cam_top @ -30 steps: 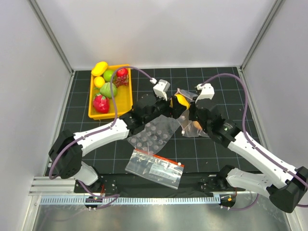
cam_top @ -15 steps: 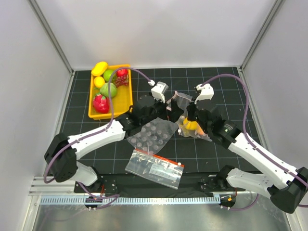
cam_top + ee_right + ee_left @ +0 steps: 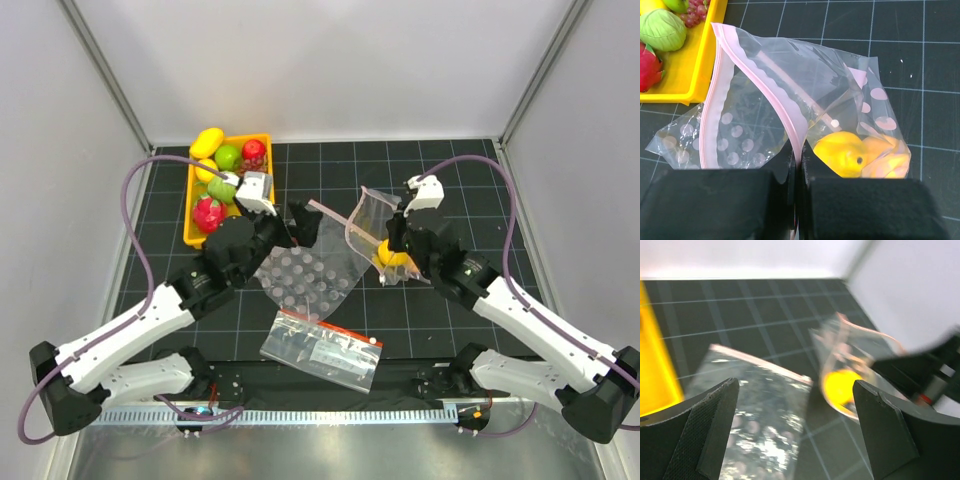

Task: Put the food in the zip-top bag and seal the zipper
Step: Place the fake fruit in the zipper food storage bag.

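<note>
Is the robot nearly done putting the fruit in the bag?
Not yet. A yellow fruit sits inside the zip-top bag. The right gripper pinches the bag's edge; the left gripper is open and empty. More fruit waits in the yellow tray, and the zipper is unsealed.

We see the zip-top bag (image 3: pixel 755 115) as thin clear plastic, crinkled and glossy; its zipper (image 3: pixel 782 105) is a smoother, matt pink strip. The yellow fruit (image 3: pixel 840 152) inside, at five o'clock in the right wrist view, looks smooth and shiny. The tray (image 3: pixel 690 70) at ten o'clock is glossy yellow plastic on a matt dark mat (image 3: pixel 920 60). The other zip-top bag is clear, dotted plastic. The left gripper (image 3: pixel 795 385) has pads (image 3: pixel 710 430) with a fine, rough black texture.
</note>
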`<state>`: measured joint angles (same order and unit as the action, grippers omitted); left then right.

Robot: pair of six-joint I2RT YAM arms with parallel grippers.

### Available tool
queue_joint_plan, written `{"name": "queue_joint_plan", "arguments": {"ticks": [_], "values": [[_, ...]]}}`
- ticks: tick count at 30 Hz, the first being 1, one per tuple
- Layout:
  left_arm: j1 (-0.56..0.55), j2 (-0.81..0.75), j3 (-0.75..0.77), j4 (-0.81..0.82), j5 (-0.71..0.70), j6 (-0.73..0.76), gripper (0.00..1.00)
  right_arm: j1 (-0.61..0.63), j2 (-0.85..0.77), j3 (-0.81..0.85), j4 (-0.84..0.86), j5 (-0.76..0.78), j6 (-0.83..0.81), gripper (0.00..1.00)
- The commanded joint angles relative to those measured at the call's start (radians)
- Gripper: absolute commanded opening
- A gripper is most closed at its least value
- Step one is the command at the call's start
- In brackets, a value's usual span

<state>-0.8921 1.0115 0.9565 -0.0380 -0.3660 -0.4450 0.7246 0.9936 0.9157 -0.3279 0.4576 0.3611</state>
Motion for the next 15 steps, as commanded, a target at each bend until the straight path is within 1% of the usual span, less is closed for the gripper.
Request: {"name": "queue_joint_plan", "arguments": {"ticks": [1, 5, 7, 9, 10, 12, 14, 15], "values": [[0.036, 0.024, -0.010, -0.092, -0.267, -0.020, 1.00, 0.004, -0.018, 0.003, 0.066, 0.021, 0.013, 0.01], [0.113, 0.100, 0.010, -0.122, -0.261, -0.066, 1.00, 0.004, -0.015, 0.000, 0.073, 0.023, 0.012, 0.01], [0.139, 0.169, 0.034, -0.134, -0.245, -0.075, 1.00, 0.003, -0.010, -0.005, 0.079, 0.021, 0.012, 0.01], [0.180, 0.219, 0.088, -0.178, -0.226, -0.109, 1.00, 0.002, -0.004, -0.003, 0.082, 0.012, 0.012, 0.01], [0.194, 0.260, 0.125, -0.189, -0.181, -0.119, 1.00, 0.004, 0.000, -0.001, 0.081, 0.009, 0.010, 0.01], [0.217, 0.289, 0.148, -0.195, -0.136, -0.127, 1.00, 0.004, 0.004, -0.003, 0.082, 0.007, 0.010, 0.01], [0.234, 0.325, 0.177, -0.207, -0.137, -0.127, 1.00, 0.004, 0.008, -0.005, 0.085, 0.004, 0.006, 0.01], [0.239, 0.338, 0.218, -0.239, -0.149, -0.127, 1.00, 0.004, 0.010, -0.006, 0.087, 0.006, 0.007, 0.01]]}}
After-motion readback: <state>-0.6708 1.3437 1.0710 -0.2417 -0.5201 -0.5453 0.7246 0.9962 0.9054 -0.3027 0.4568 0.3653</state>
